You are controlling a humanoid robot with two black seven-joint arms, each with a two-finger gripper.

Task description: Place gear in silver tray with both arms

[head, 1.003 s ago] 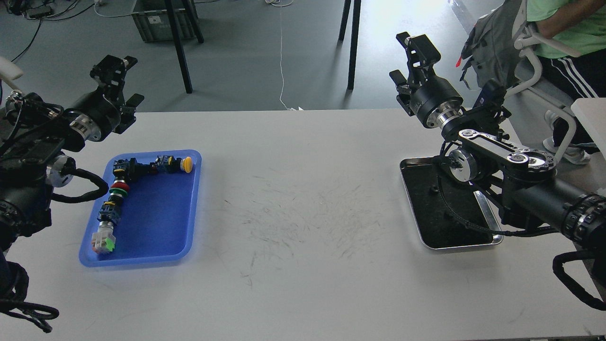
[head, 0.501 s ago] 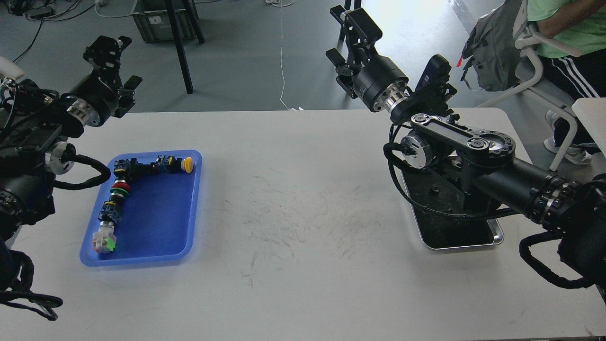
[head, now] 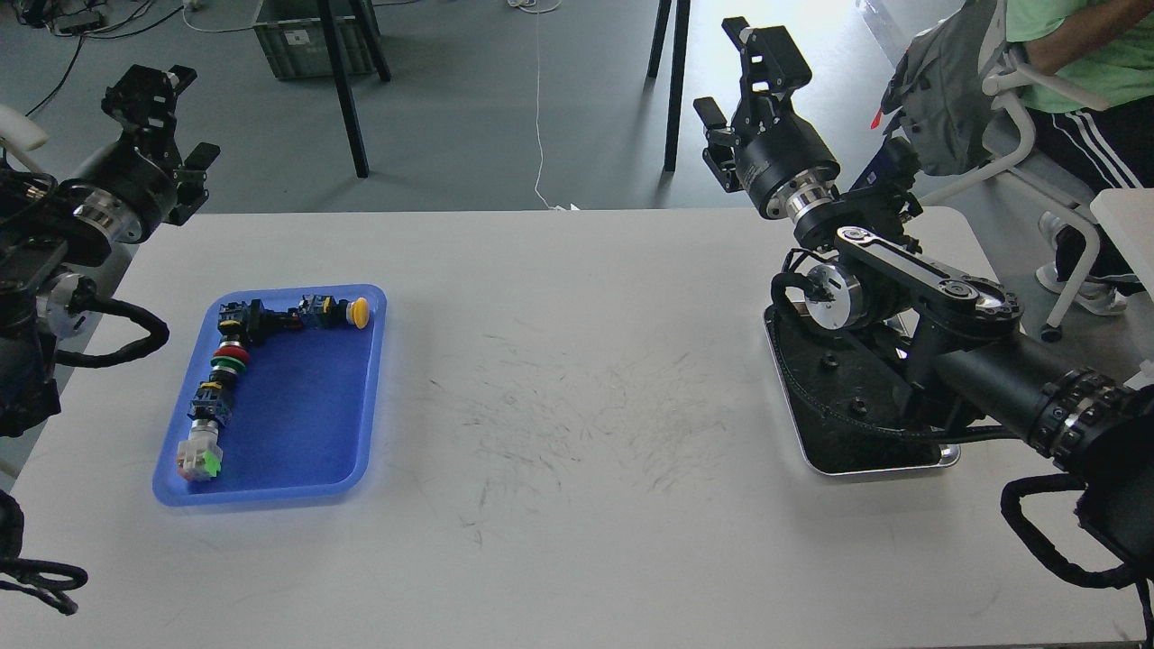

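Gear: small hard plastic pushbutton switches [head: 221,379] in blue plastic tray [head: 361,397]; likely light, rigid, best pinched across bodies. Shiny silver metal tray [head: 888,465] at right. Left gripper [head: 149,90] and right gripper [head: 757,63] raised, empty; finger spacing unclear

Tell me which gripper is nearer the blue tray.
Left. The left gripper hangs beyond the blue tray, off its far left corner. The right gripper is raised far across the table, beyond the silver tray.
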